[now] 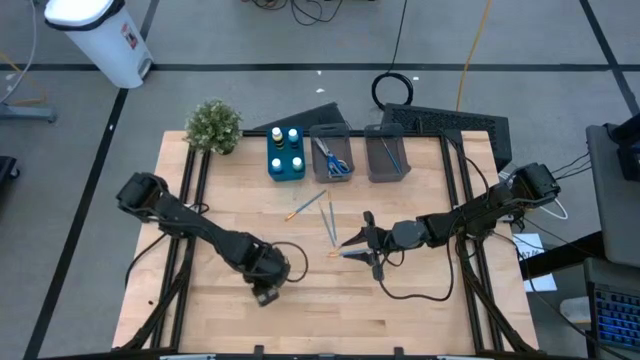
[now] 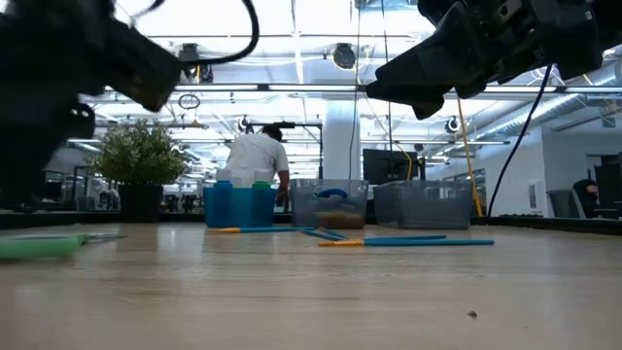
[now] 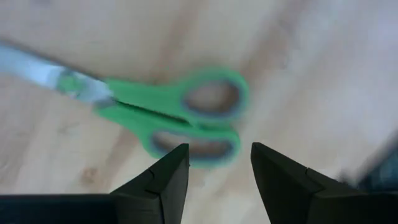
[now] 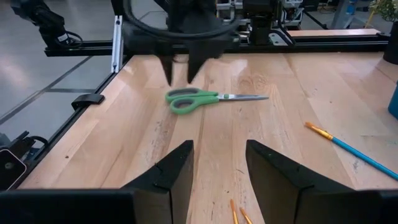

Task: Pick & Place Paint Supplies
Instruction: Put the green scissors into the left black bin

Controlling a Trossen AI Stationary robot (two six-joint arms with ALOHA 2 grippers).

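Green-handled scissors (image 3: pixel 174 115) lie flat on the wooden table (image 1: pixel 420 310), blades closed, also in the right wrist view (image 4: pixel 199 99). My left gripper (image 3: pixel 217 158) hangs open just above their handle loops, fingers pointing down (image 4: pixel 180 71), touching nothing. In the high view it is at the near left (image 1: pixel 265 292) and hides the scissors. My right gripper (image 4: pixel 217 155) waits open and roughly level at the table's middle (image 1: pixel 350 245), empty. Thin brushes (image 1: pixel 305 206) (image 1: pixel 330 222) lie loose on the table between the bins and the grippers.
At the far edge stand a blue bin (image 1: pixel 285 150) with capped bottles, a grey bin (image 1: pixel 332 155) with scissors, another grey bin (image 1: pixel 386 155) with brushes, and a potted plant (image 1: pixel 213 126). A person (image 2: pixel 258 160) shows in the room beyond. Bare wood lies along the near edge.
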